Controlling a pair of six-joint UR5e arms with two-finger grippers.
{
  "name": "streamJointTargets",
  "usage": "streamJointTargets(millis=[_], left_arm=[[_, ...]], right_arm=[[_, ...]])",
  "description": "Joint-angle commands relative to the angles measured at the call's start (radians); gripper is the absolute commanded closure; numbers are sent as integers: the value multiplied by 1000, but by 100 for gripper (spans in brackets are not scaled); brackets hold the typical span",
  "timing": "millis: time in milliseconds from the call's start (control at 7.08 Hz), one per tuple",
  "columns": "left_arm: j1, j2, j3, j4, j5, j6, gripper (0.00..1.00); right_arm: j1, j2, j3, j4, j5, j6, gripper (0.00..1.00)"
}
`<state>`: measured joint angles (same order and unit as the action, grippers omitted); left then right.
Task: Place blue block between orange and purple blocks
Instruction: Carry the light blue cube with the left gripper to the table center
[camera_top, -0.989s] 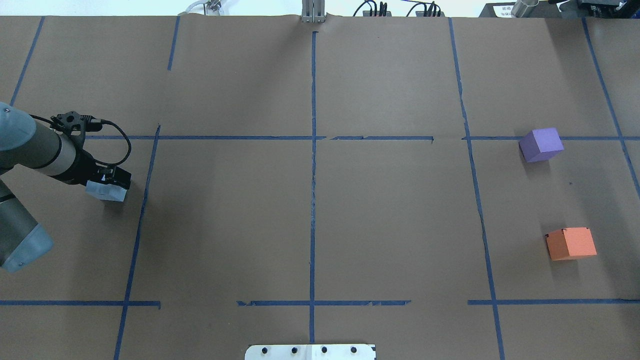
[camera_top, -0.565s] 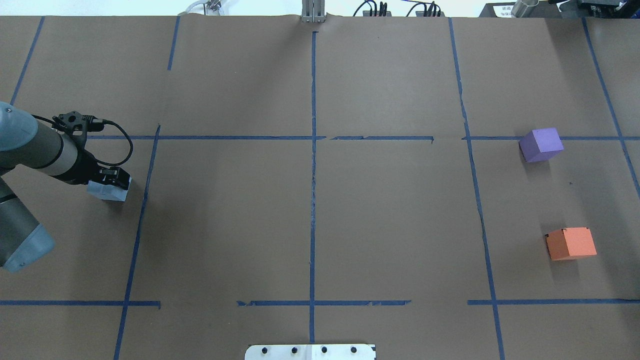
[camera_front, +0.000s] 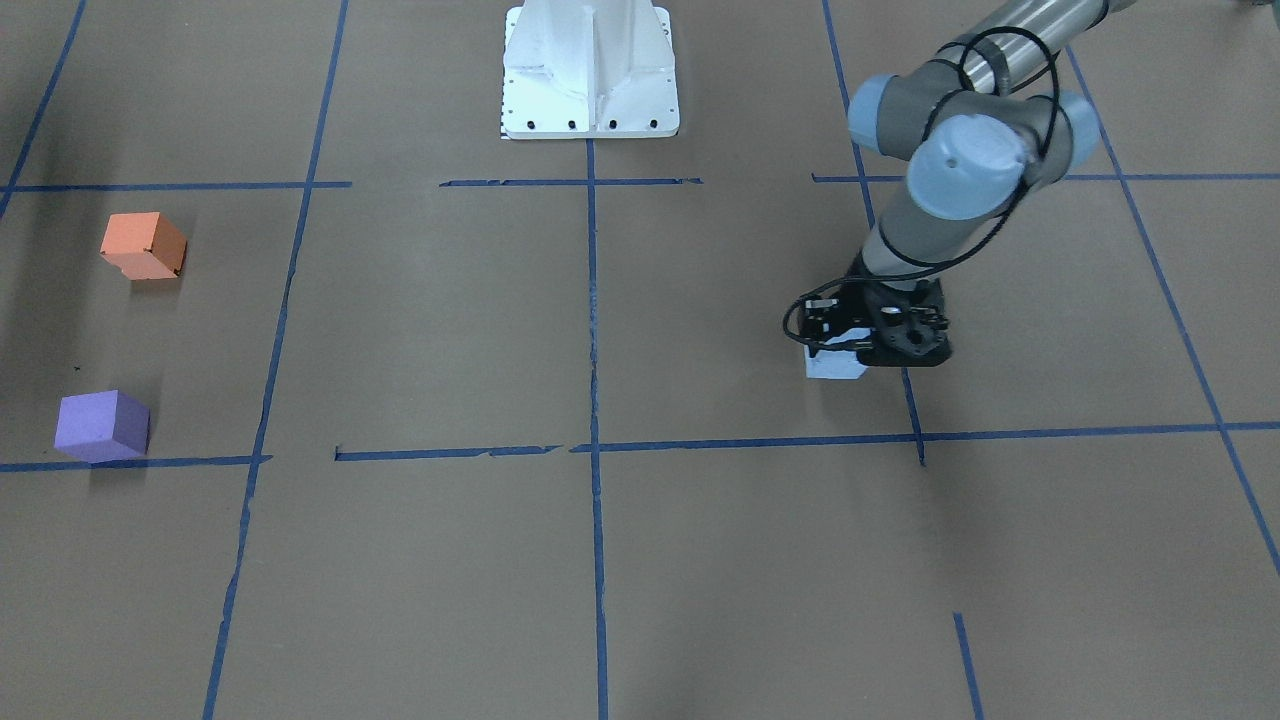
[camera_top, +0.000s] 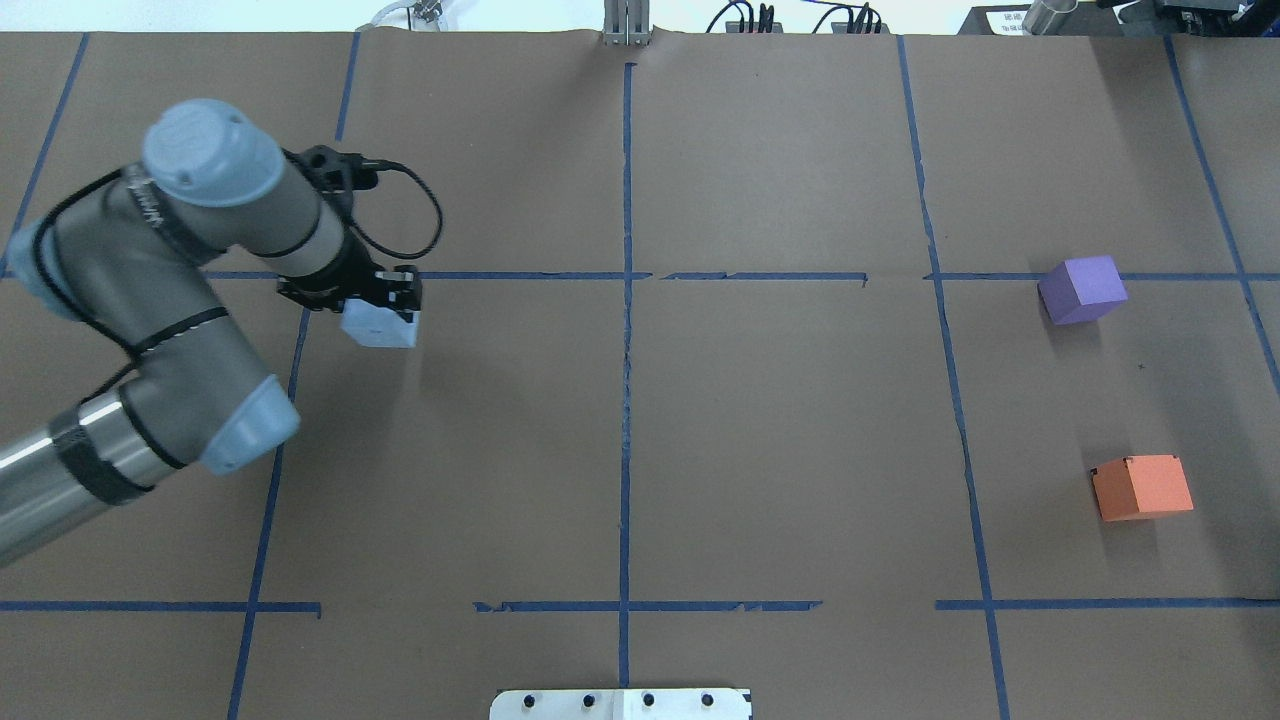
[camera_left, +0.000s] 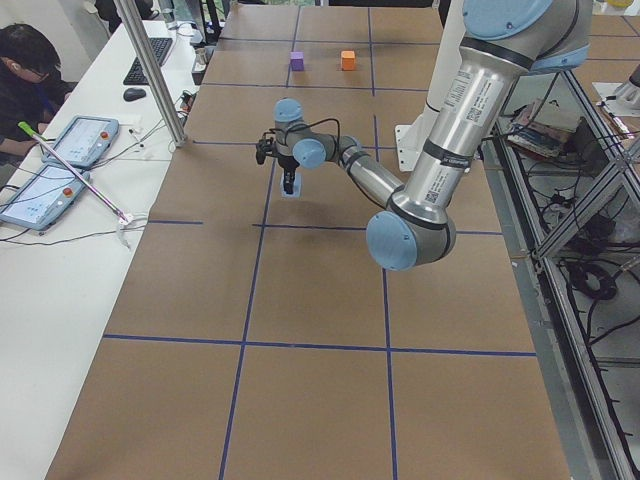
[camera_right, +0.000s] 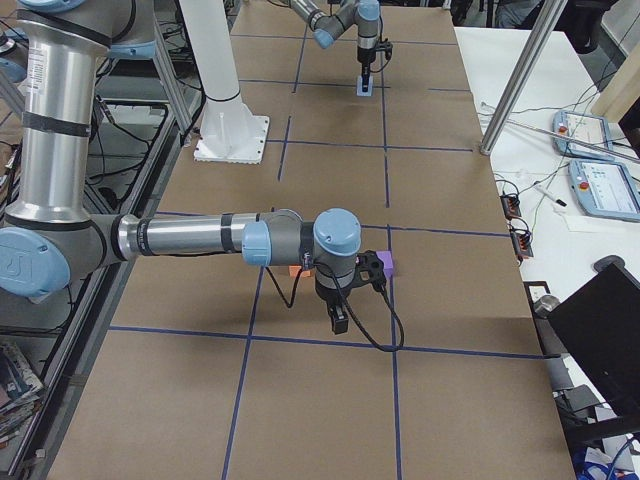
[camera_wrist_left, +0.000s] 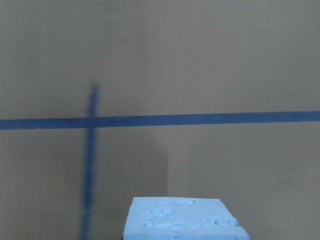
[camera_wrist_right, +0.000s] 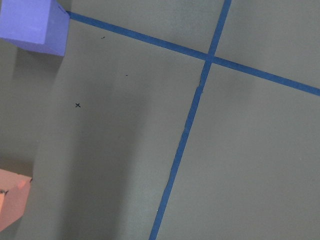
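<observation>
My left gripper (camera_top: 385, 305) is shut on the pale blue block (camera_top: 378, 327) and holds it just above the brown paper, left of the centre line. The block also shows in the front-facing view (camera_front: 835, 365) and at the bottom of the left wrist view (camera_wrist_left: 185, 220). The purple block (camera_top: 1082, 290) and the orange block (camera_top: 1142, 487) sit far to the right, apart from each other, with bare paper between them. My right gripper (camera_right: 338, 322) shows only in the exterior right view, near those two blocks; I cannot tell if it is open or shut.
Blue tape lines (camera_top: 627, 330) cross the brown paper on the table. The robot's white base (camera_front: 590, 70) stands at the near-edge middle. A metal pole (camera_left: 150, 70) and tablets (camera_left: 80, 140) are on the operators' side.
My left arm has swung from the far left toward the right and away from the robot, carrying the blue block with it. The purple and orange blocks have not moved.
</observation>
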<state>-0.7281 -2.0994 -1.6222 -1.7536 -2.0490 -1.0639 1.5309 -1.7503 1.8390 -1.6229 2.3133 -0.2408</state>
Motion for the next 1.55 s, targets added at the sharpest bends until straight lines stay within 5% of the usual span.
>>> streamJointTargets(millis=[0,283,424,565,707,989,1130,1413], left_arm=[[132,-256,178,5,91,-160,77],[197,-333,257,3,145,-168,76],[228,-335,257,3,157,-168,66],[233,-341,257,3,158,-168,24],[231,-337,258,5,173,-168,0],[187,-333,198,93,162,-157,0],[130,-321,130,193,76,-130,0],[26,-172,-55,296,9,63,0]], right_arm=[[0,0,-1,0,0,0,0],[0,0,-3,0,0,0,0],[0,0,-4,0,0,0,0],[0,0,-3,0,0,2,0],[0,2,-3,0,0,9,0],[0,11,8,0,2,43,0],[-2,27,22,1,2,96,0],[-44,64,63,1,56,234,0]])
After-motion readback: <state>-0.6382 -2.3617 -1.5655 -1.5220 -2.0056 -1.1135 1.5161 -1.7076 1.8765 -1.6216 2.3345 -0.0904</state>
